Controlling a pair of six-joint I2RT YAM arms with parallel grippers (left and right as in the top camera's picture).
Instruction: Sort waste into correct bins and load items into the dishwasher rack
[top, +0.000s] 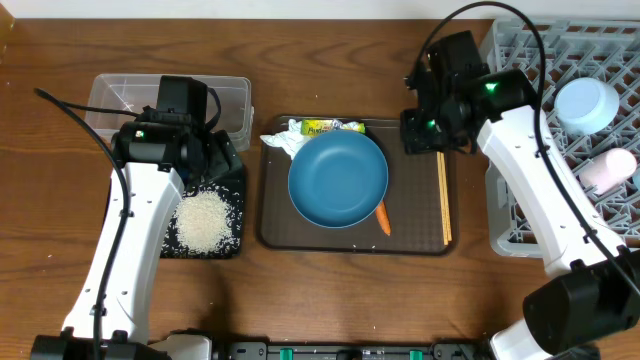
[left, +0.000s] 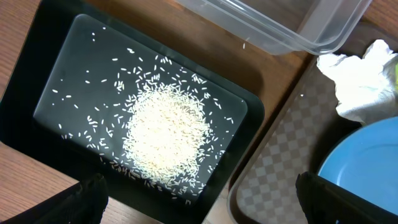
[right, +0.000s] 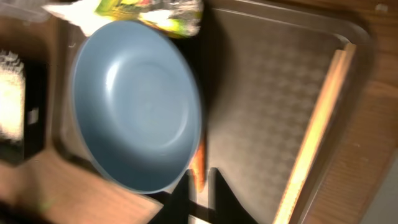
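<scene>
- Two thin wooden chopsticks (top: 445, 195) lie side by side along the right edge of the brown serving tray (top: 420, 225). Their long axis runs from its far edge to its near edge, and they are straight, pale and slim.
- The right gripper (top: 424, 134) hangs over the tray's far right corner, by the sticks' far ends, so they stretch from the jaws toward the near edge. The right arm is much the nearer, and the grey lattice dishwasher rack (top: 505, 210) stands just right of the tray.
- Its jaws show a narrow slit with nothing between them, though the wrist view is blurred.
- As I judge it, a pinch needs the jaws set crosswise to that axis. The sticks lie low on the tray's checkered floor and may roll or part.
- The left gripper (left: 199, 208) stands wide and empty over the glossy black tray (left: 25, 93), which holds loose white rice (left: 165, 134) beside the clear tub (top: 120, 95).
- The smooth, round blue bowl (top: 338, 180) fills the tray's middle. The tapered carrot (top: 383, 218) touches its near right rim, and the crumpled tissue (top: 278, 142) and crinkled wrapper (top: 325, 127) lie at the far edge.
</scene>
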